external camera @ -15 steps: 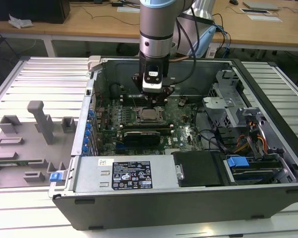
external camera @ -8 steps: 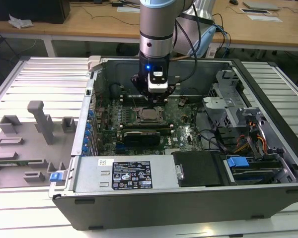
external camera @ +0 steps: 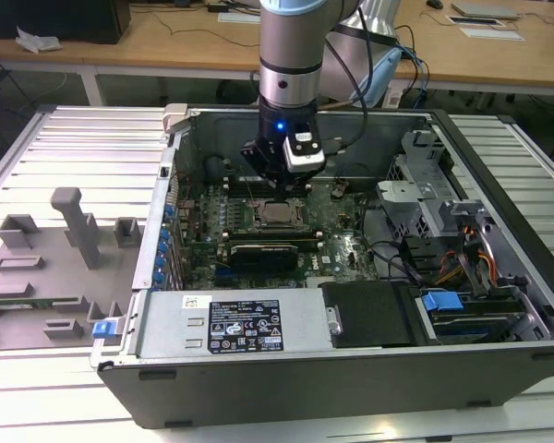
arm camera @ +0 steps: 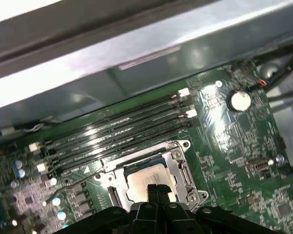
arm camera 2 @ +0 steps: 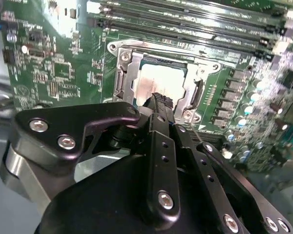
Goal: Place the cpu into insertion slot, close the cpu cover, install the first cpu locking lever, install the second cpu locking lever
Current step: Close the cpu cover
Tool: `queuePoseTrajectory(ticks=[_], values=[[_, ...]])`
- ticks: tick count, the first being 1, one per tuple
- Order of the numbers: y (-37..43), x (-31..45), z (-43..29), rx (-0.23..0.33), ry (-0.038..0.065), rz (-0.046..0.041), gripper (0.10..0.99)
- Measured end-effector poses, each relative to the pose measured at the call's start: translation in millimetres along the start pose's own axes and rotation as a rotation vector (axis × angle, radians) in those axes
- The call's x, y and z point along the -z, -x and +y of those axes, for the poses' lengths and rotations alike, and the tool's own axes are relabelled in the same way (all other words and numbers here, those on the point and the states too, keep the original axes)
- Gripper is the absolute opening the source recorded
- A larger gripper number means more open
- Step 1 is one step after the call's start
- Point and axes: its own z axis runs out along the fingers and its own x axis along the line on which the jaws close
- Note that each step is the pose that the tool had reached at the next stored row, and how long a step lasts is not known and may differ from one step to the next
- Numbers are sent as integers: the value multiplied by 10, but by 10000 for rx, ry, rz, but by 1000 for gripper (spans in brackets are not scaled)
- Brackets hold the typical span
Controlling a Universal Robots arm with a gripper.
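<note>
Hanging over the cpu (arm camera: 139, 179) — tool (arm camera: 157, 188), fingertips together

Open computer case (external camera: 351, 388), lying flat on a slatted metal table (external camera: 83, 138), containing a green motherboard (external camera: 342, 245) and a silver power supply (external camera: 245, 323) with a printed label along the near wall. Board fittings: long memory slots (arm camera: 122, 126) in parallel rows and a round coin battery (arm camera: 240, 100). At the exterior view's left, a grey fixture tray (external camera: 18, 286) carries an upright post (external camera: 78, 226); wooden desks (external camera: 166, 41) stand behind.
</note>
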Motion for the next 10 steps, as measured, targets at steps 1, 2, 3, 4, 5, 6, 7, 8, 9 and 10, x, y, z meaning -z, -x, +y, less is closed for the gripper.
queuePoseTrajectory(ticks=[1,2,3,4,5,6,7,8,9,10], values=[[0,0,0,333,7,1,106],[0,0,0,572,12,1,106],[0,0,0,781,17,2,106],[0,0,0,993,22,2,106],[0,0,0,1184,25,3,106],[0,-1,0,1440,31,4,106],[0,-1,0,1625,36,4,106],[0,-2,0,1848,42,2,106],[0,-3,0,2144,50,-5,106],[1,-4,0,2325,56,-13,106]])
